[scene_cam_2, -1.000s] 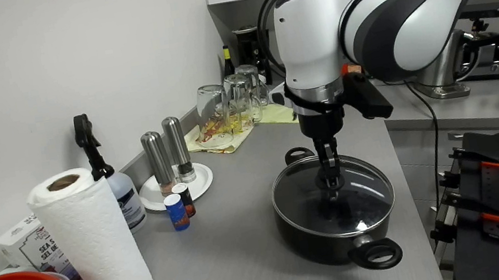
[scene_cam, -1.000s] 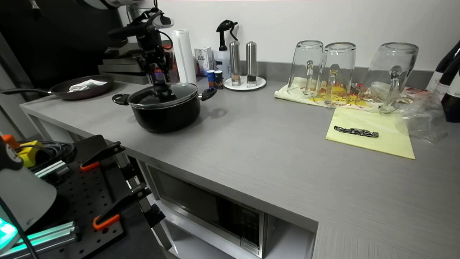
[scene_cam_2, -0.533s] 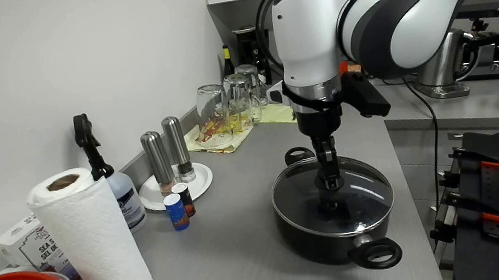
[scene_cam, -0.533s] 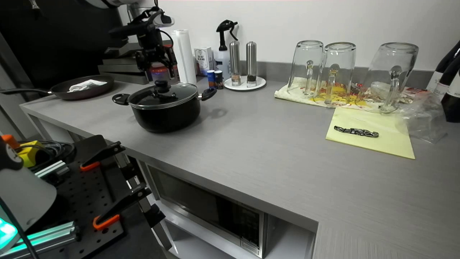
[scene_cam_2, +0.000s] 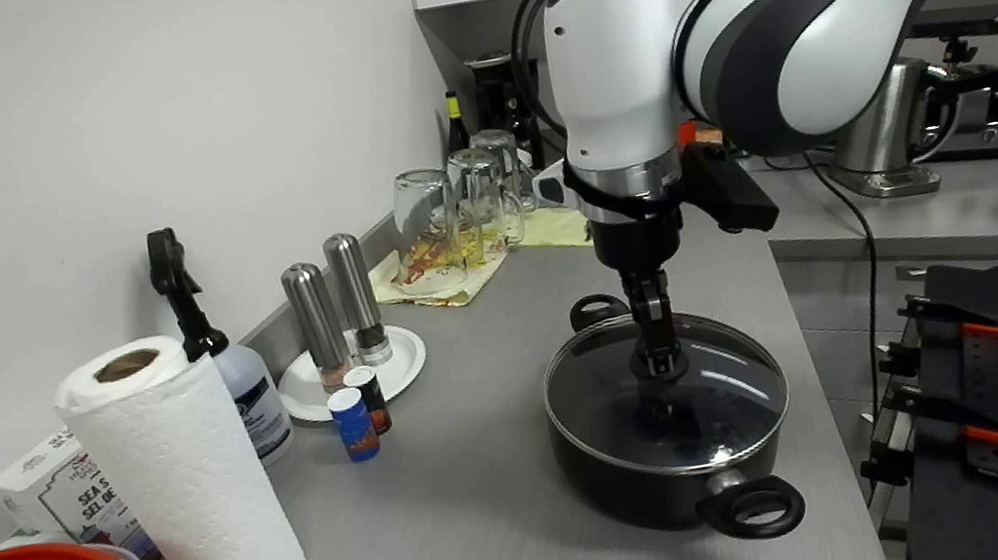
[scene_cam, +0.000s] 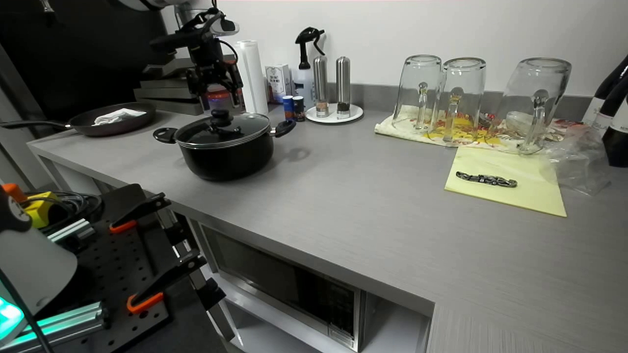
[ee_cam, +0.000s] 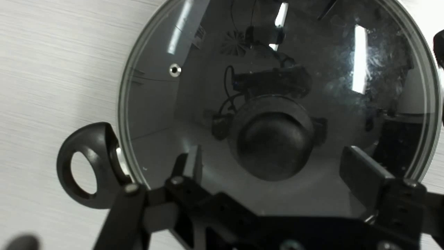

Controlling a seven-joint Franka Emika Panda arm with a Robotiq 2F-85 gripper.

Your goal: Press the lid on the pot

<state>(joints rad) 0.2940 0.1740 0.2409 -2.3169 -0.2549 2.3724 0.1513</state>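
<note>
Now that my claw (scene_cam: 221, 104) has come up off the knob (ee_cam: 275, 147), the lid (scene_cam: 223, 137) sits by itself, covering the pot (scene_cam: 228, 163). In an exterior view the two stand left of the frame's middle; the lid lies level there, its rim seeming to follow the pot's edge, and neither has visibly shifted as I rose. A second ago my fingers (ee_cam: 362, 173) were drawn in and down at that knob; now they spread wide, holding nothing, their tips just above it. In the wrist view the knob shows between them, a little right of and below the frame's centre, with a side handle (ee_cam: 104, 163) of the pot towards the left edge. I take this to mean the lid is placed and the job nearly done, though no view tells me how firmly it is seated. If another press is wanted, I should draw together first and push straight down, for spread tips could straddle the knob and knock the lid. Farther out, in exterior views, the paper towel roll (scene_cam_2: 190, 494) at lower left and the flat pan (scene_cam: 82, 120) at upper left stand apart from the pot.
</note>
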